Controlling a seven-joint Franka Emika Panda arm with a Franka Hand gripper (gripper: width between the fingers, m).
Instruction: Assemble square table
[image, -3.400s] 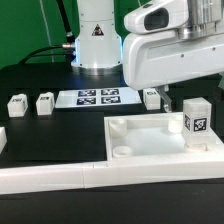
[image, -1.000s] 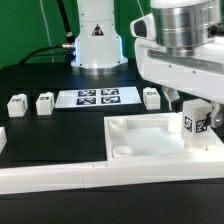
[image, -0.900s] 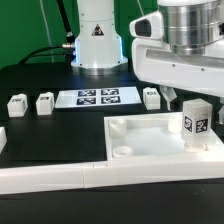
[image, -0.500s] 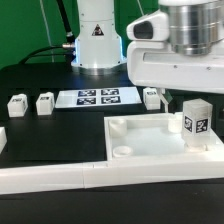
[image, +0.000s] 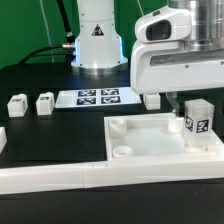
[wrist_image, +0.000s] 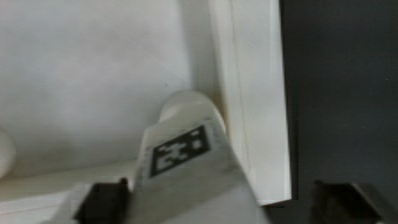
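Wrist view looks straight down on the leg (wrist_image: 180, 150), which stands upright in a corner socket of the slab (wrist_image: 89, 80), its long axis pointing up at the gripper (wrist_image: 222, 203). The jaws are spread wide and hold nothing. One finger (wrist_image: 109, 201) hangs over the slab's floor and the other over the black tabletop (wrist_image: 347, 80) just outside the slab's rim, with the leg between them. Closing the jaws on the leg looks like what the next move needs. The rim runs just beside the leg, so room on that side seems tight; inside the slab the smooth floor leaves more.
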